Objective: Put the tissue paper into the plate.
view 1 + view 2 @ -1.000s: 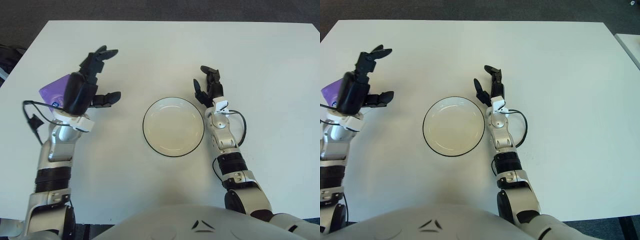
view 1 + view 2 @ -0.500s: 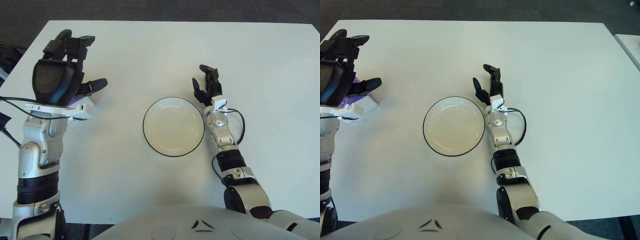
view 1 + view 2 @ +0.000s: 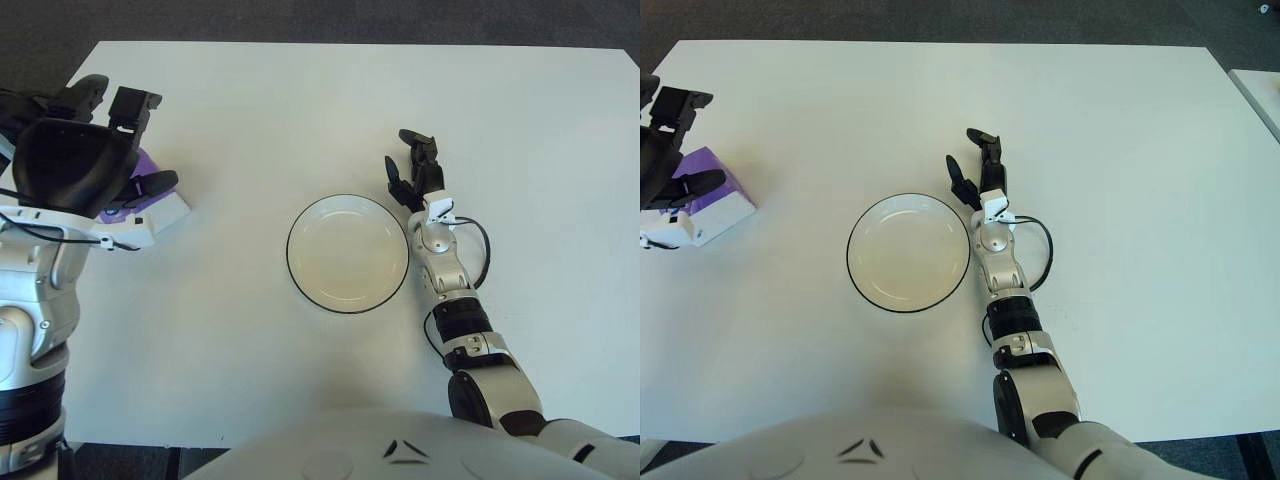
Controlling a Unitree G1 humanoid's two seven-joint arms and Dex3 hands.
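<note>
Two things matter here: the tissue pack [image 3: 712, 205], purple on top with a white side, and the plate [image 3: 347, 253], which holds nothing. The pack lies on the table [image 3: 330, 90] at its left side, well apart from the plate. The left hand [image 3: 75, 165] is above the pack and hides most of it in the left eye view; its fingers are spread and grasp nothing. The right hand [image 3: 413, 178] shows just beside the plate's right rim, fingers relaxed and apart, idle.

I think the main risk is a bad grasp: if the fingers close on one corner only, the pack can turn or slip away to the table edge.

The pack's long axis seems to run diagonally, its nearer end pointing right and toward the robot.
</note>
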